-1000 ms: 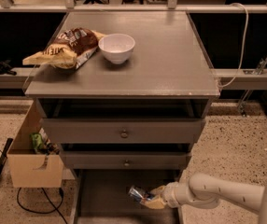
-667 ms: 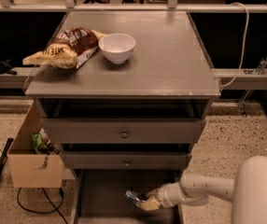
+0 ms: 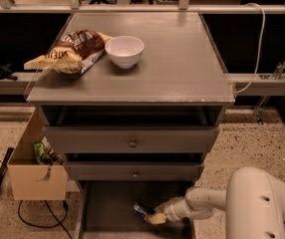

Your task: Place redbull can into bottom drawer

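Camera view, looking down on a grey drawer cabinet [image 3: 172, 68] at centre frame. On its top, at upper left, a yellow-and-brown chip bag [image 3: 68, 54] lies just beside a white round bowl [image 3: 124, 51]. Below the top come two drawer fronts, each pulled slightly out: the taller one [image 3: 82, 139] with a round metal knob, and the narrower one [image 3: 92, 172] with a small knob. The bottom drawer [image 3: 107, 208] stands pulled well out at the lower edge of the frame, its dark floor exposed. A white robot arm [image 3: 210, 203] enters from the lower right and reaches left into this drawer. The gripper [image 3: 156, 217] sits over the drawer floor, right of its centre, jaws closed on the redbull can [image 3: 142, 210], which projects toward the upper left. A cardboard box [image 3: 33, 180] stands on the speckled floor at lower left.
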`<state>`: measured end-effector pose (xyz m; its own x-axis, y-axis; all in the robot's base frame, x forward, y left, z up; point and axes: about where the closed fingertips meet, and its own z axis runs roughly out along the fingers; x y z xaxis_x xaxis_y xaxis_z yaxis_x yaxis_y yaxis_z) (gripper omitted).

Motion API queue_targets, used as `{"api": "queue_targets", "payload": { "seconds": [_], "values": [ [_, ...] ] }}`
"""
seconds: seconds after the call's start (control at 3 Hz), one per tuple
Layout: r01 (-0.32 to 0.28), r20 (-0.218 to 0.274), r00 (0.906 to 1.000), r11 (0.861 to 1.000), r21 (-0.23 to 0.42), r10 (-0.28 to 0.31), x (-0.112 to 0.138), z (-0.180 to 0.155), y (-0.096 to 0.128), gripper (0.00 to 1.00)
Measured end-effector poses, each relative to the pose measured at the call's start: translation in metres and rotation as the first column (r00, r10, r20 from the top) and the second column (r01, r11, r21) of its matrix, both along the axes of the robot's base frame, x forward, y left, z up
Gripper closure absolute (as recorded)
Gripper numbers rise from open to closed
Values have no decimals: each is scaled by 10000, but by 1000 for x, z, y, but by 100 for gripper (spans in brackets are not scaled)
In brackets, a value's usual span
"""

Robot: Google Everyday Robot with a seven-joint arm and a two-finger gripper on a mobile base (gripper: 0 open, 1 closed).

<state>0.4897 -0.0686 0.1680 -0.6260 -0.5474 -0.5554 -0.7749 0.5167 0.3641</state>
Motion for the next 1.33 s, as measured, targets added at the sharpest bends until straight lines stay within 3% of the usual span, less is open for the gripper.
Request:
{"api": "queue_targets", "payload": {
  "seconds": [0.33, 1.0, 1.33],
  "values": [
    [8, -3, 10000, 10000, 3, -8, 0, -1, 0, 82],
    [7, -3, 10000, 10000, 4, -7, 0, -1, 0, 35],
    [6, -4, 10000, 10000, 4, -6, 0, -1, 0, 4]
  ]
}}
